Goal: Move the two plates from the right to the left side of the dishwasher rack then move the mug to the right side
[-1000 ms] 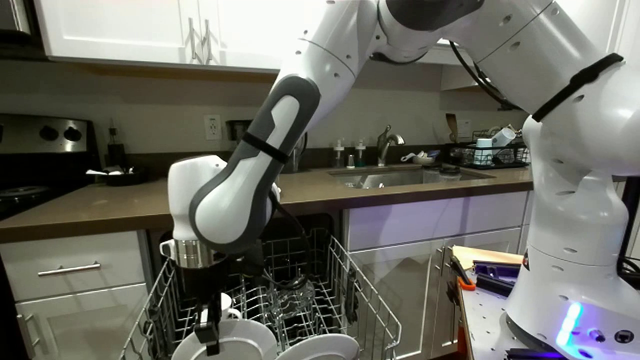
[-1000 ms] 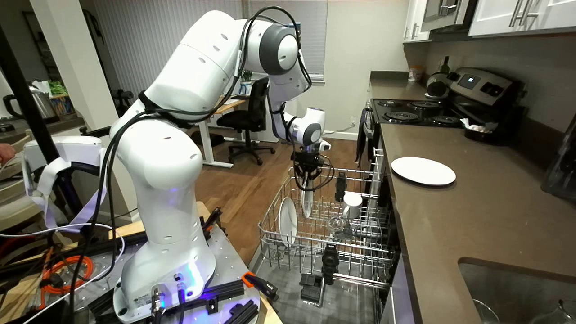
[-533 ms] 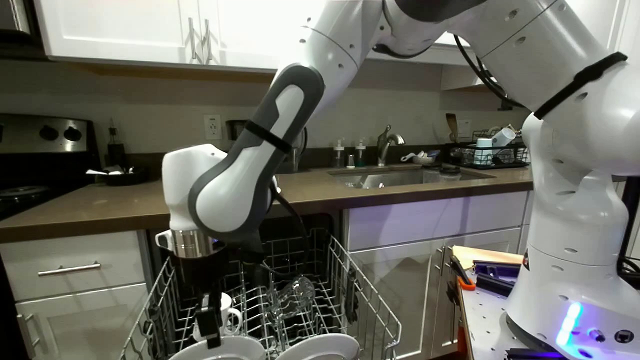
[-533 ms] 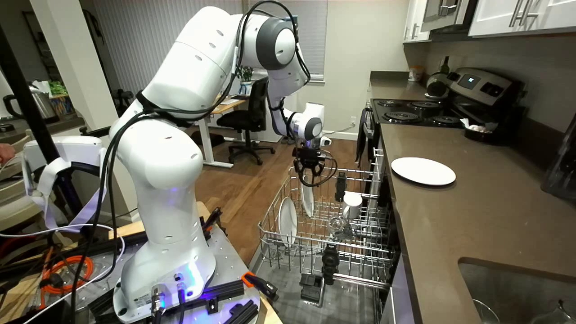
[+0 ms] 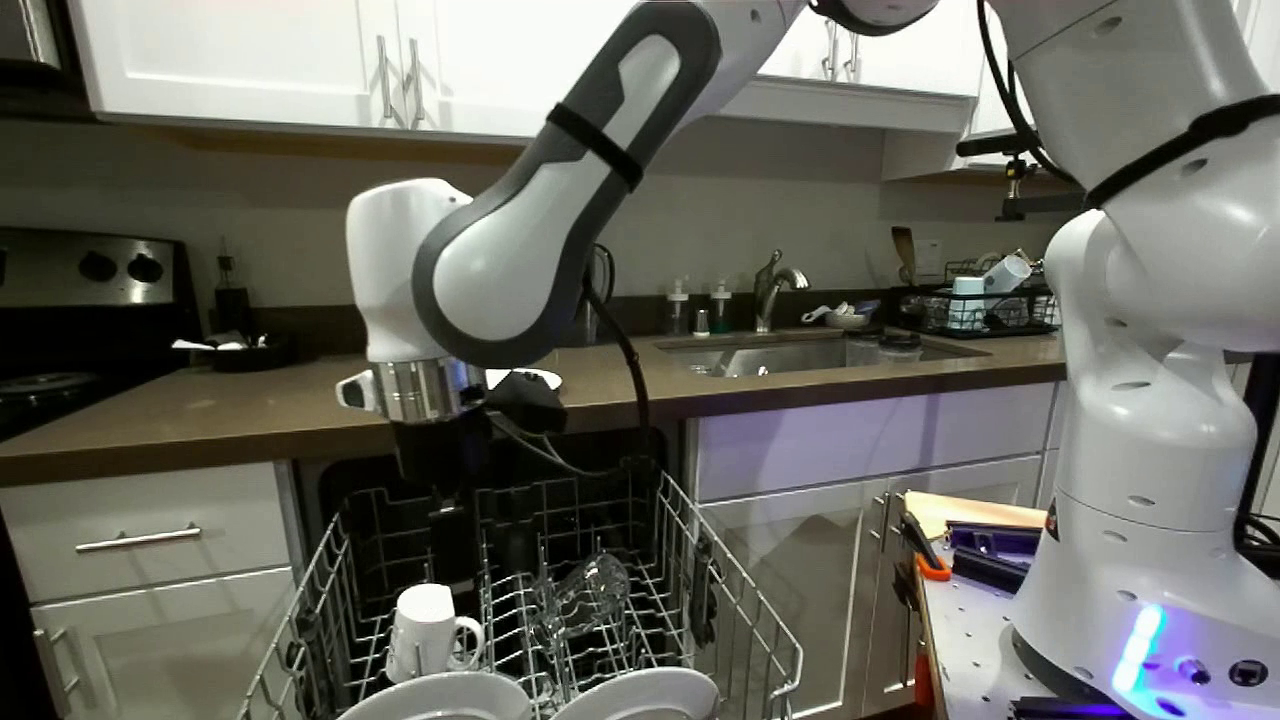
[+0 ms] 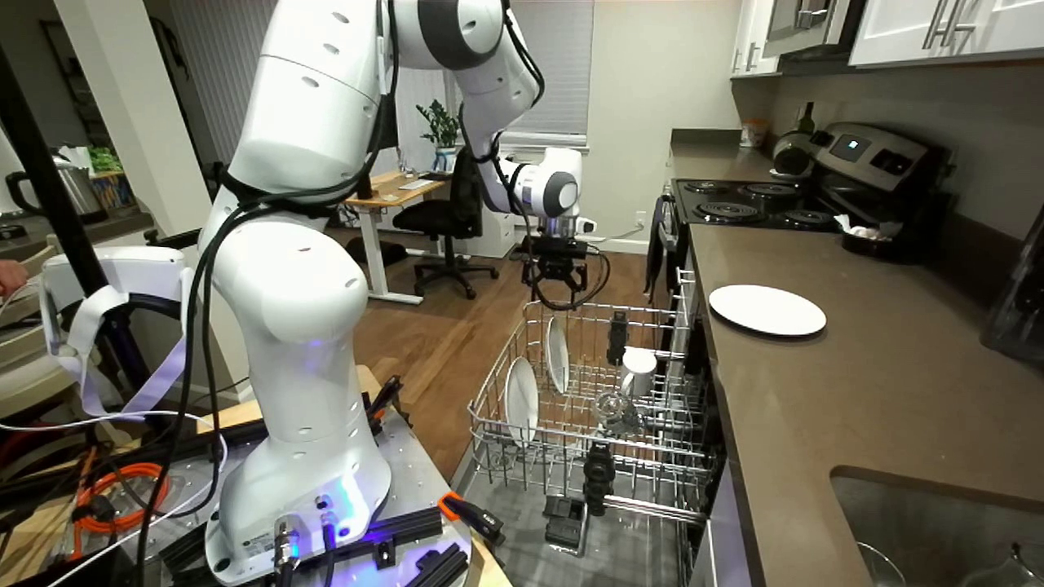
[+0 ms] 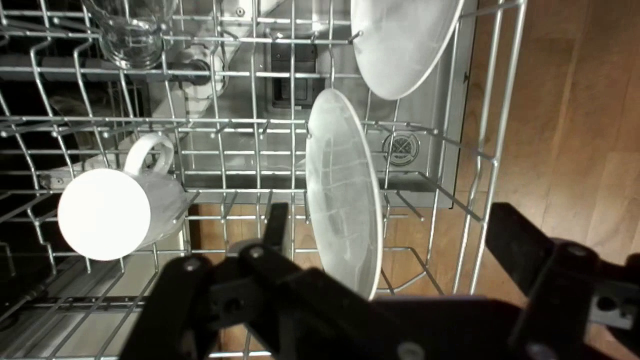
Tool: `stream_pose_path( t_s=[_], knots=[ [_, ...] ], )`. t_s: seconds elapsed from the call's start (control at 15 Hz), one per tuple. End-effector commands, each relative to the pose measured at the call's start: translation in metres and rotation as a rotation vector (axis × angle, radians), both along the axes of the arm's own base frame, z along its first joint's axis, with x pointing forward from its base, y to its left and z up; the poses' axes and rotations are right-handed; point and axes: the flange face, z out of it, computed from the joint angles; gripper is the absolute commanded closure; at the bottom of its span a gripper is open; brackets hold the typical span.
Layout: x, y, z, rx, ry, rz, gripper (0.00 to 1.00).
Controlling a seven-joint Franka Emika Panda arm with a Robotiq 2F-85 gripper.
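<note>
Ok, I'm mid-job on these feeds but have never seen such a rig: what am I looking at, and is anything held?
The big white machine is a robot arm; the black tool on its end does the grasping. Both exterior views are taken from outside the robot arm; the wrist view looks down past the tool. Below it is a wire dishwasher rack. In it, a white dinner plate and a second dinner plate stand on edge, with a white mug and a clear glass nearby. Another white plate lies flat on the counter. The tool holds nothing: its fingers are spread above the rack.
</note>
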Motion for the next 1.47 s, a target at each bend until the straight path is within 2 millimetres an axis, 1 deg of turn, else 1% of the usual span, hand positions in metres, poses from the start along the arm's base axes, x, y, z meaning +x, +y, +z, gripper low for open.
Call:
stream_pose_path(
  t_s=[0.0, 0.2, 0.4, 0.6, 0.8, 1.07, 1.2, 1.4],
  knots=[
    [-0.05, -0.02, 0.004, -0.012, 0.012, -0.011, 0.0],
    [-0.089, -0.031, -0.006, -0.001, -0.001, -0.018, 0.0],
    [-0.124, -0.04, -0.021, 0.03, -0.069, -0.004, 0.0],
    [-0.148, -0.049, -0.036, 0.057, -0.111, 0.001, 0.0],
    [-0.159, -0.057, -0.051, 0.072, -0.163, 0.01, 0.0],
    [-0.156, -0.071, -0.073, 0.067, -0.176, 0.0, 0.0],
    [-0.156, -0.072, -0.088, 0.072, -0.149, -0.02, 0.0],
    [-0.158, -0.07, -0.106, 0.069, -0.107, -0.034, 0.0]
  ],
)
